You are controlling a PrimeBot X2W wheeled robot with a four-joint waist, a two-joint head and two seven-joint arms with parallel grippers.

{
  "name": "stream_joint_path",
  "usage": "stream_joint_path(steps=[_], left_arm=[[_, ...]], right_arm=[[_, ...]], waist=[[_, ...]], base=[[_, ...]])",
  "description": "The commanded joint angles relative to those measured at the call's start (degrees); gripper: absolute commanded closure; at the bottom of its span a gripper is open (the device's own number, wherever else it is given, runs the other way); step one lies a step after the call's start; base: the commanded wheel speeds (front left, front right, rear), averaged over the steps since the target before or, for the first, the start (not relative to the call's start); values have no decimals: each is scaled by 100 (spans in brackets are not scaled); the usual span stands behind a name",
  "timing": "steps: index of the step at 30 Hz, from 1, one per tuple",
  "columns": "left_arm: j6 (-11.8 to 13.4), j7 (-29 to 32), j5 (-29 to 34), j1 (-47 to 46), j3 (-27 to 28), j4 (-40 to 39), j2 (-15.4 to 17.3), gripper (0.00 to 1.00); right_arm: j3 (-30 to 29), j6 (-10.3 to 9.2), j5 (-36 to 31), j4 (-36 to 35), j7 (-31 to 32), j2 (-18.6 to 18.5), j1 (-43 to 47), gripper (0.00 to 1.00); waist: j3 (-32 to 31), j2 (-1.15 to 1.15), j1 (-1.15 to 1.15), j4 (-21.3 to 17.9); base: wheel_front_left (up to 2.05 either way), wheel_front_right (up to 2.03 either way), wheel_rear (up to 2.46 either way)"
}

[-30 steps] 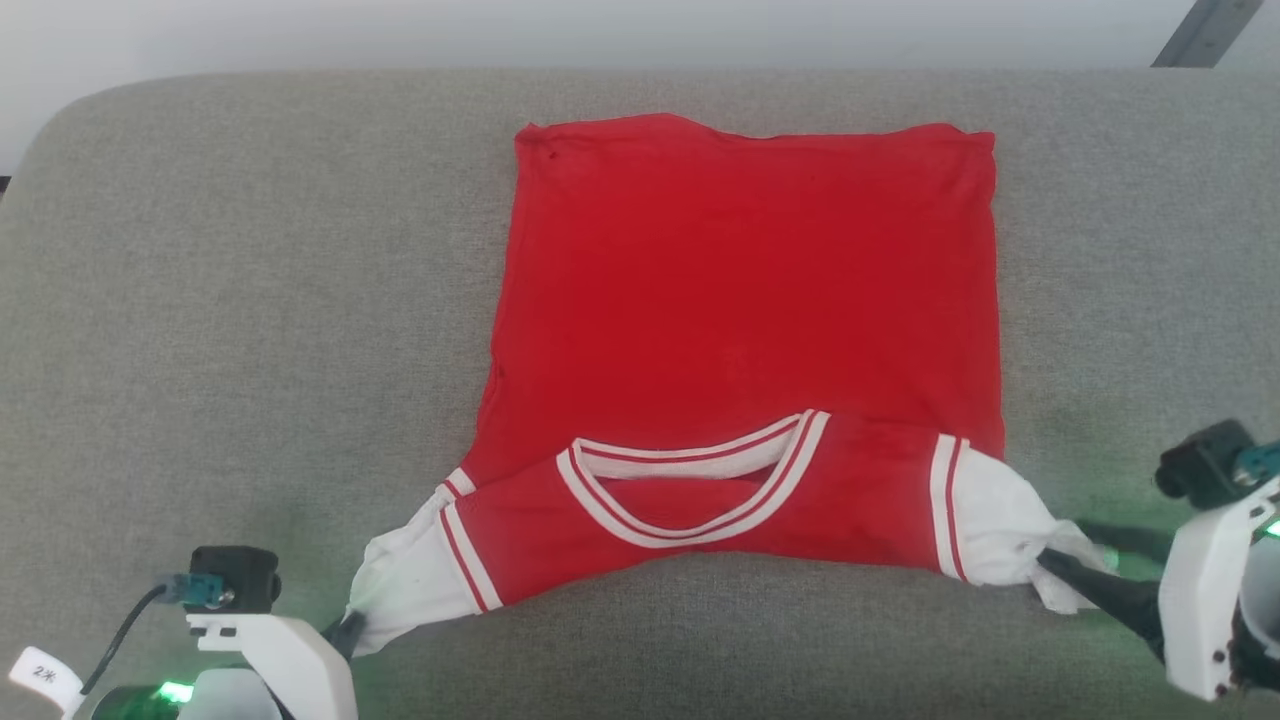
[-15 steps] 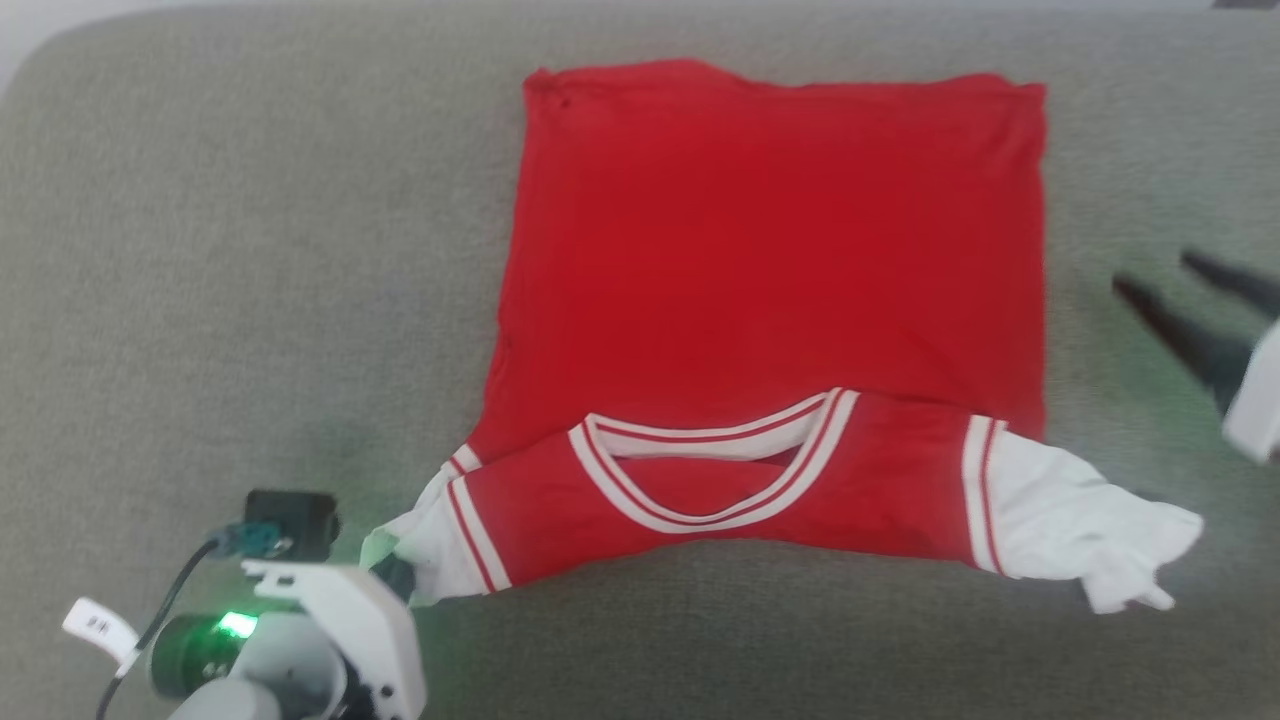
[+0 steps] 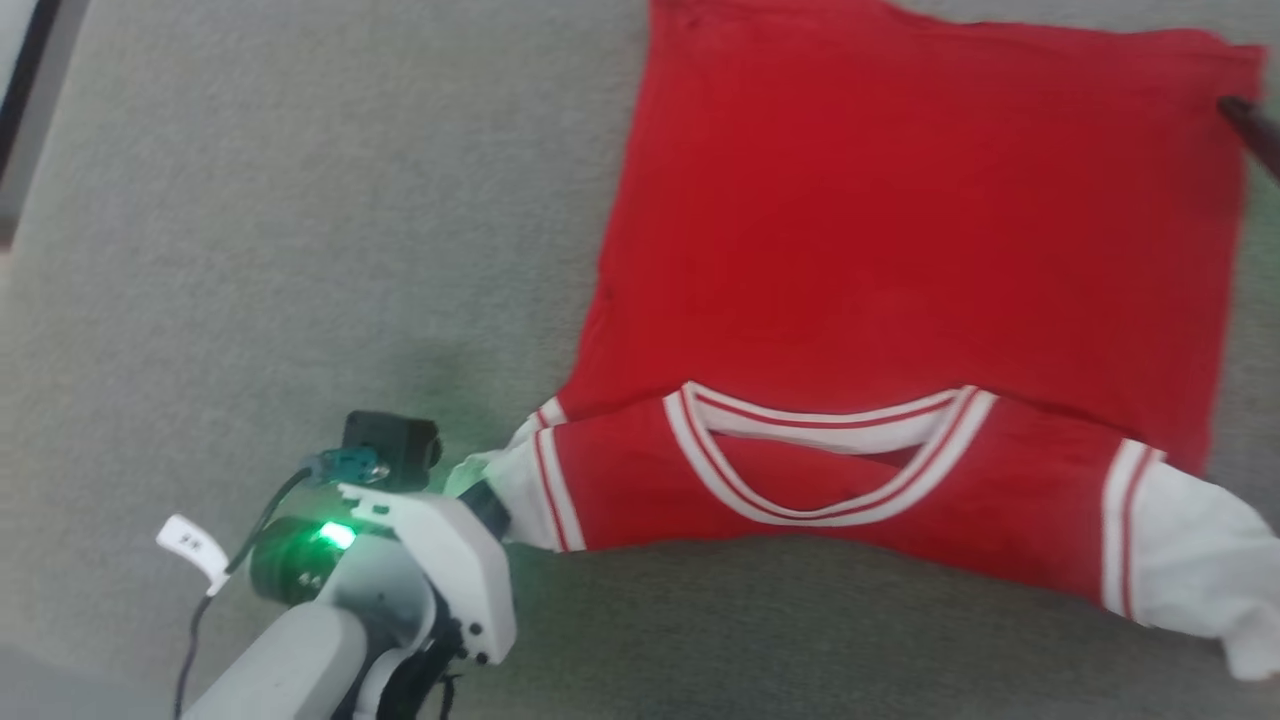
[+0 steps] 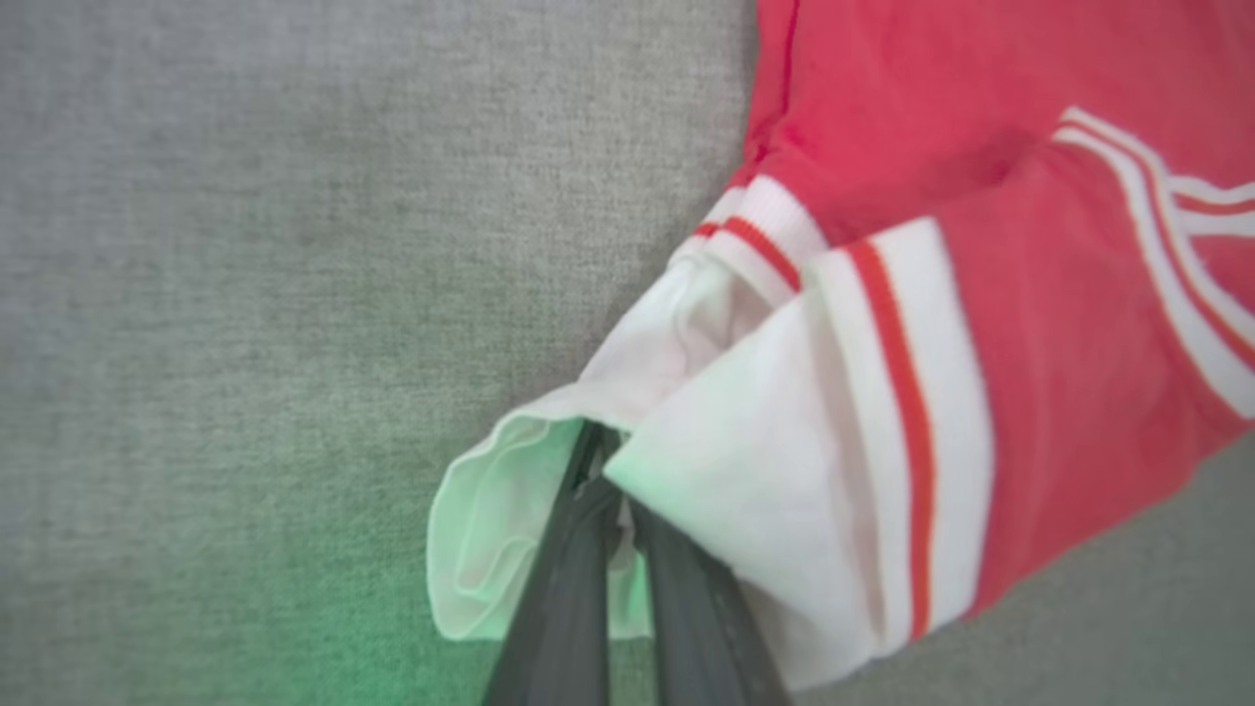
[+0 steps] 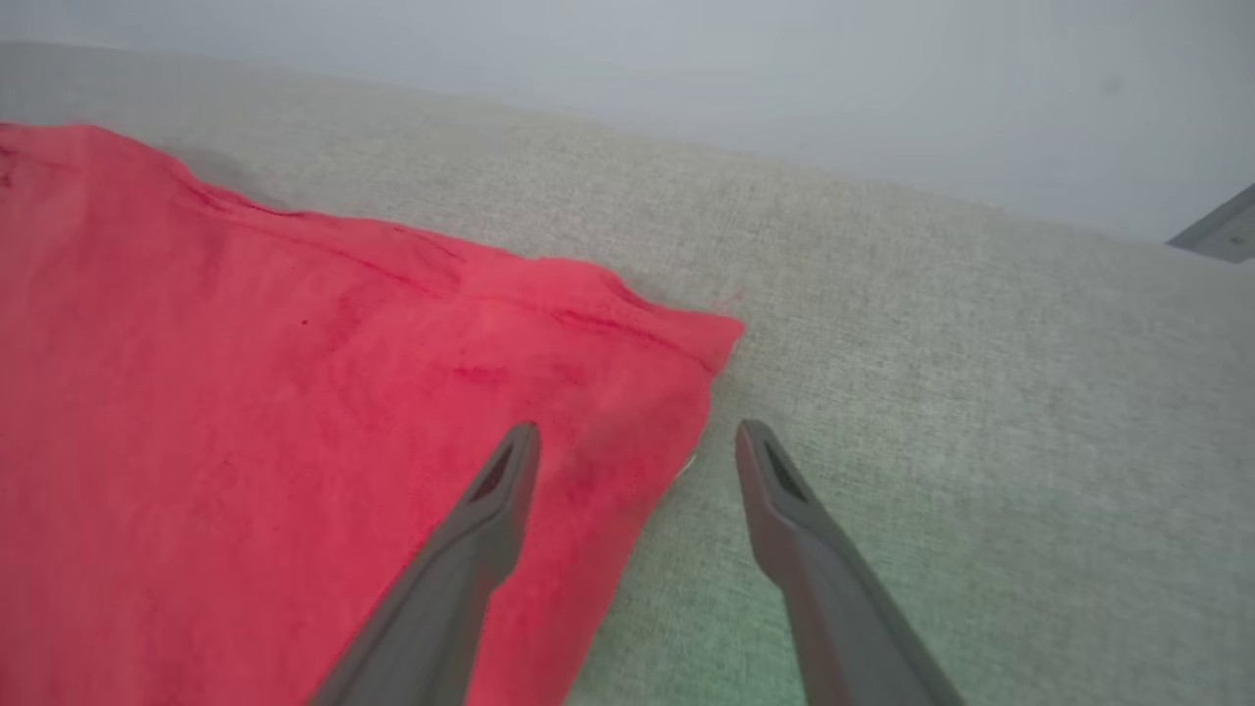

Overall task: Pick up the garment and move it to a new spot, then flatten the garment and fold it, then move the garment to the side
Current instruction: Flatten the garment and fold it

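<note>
1. Grey cushion is carrying the garment, lying flat toward three o'clock.
2. Reaching from seven o'clock, the left gripper is pinching the white left sleeve, jaws tight together.
3. Having let go of the right sleeve, the right gripper is hovering at two o'clock, jaws wide and empty, straddling the edge by the far corner, likely lining up the fold.

A grey woven cushion spreads wide, its cloth coarse and even. Beyond the cushion's far edge rises a plain pale wall, with a slanted grey bar at the wall's right end. A green glow tints the cushion's near part.
</note>
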Motion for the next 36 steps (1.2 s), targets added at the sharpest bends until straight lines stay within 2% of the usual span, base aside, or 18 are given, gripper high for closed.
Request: stream_joint_path(steps=[1,5,10,11,12,16,22,27,36], left_arm=[[-26,1,2,-109,-94,183,-135,100],[-53,-55,18,-231,-135,381,-258,100],[-117,-114,-19,-337,-156,623,-360,100],[-111,-137,-44,-351,-135,673,-384,100],[-114,-153,-45,-373,-129,724,-385,100],[-114,-223,-70,-374,-75,853,-378,100],[-78,-304,-77,-316,82,901,-179,100],[24,-331,-95,-181,221,788,35,100],[213,-311,-173,73,416,529,299,100]], right_arm=[[9,-4,52,234,236,109,-139,0],[115,-4,107,888,968,320,-401,0],[338,-7,170,1736,2099,708,-296,0],[371,-7,172,1780,2218,755,-310,66],[427,-2,123,1783,2288,763,-343,100],[445,-3,83,1719,2231,750,-516,100],[472,-3,165,1243,2129,654,-631,100],[541,-4,318,415,2014,438,-400,100],[567,-5,798,-1508,1911,-326,824,100]], waist=[[180,0,0,211],[275,0,0,359],[298,0,0,466],[293,0,0,473],[284,0,0,472],[217,0,0,407],[-61,0,0,93],[-305,0,0,-272],[-584,0,0,-812]], base=[[0,0,0],[0,0,0],[0,0,0],[0,0,0],[0,0,0],[0,0,0],[0,0,0],[0,0,0],[0,0,0]])
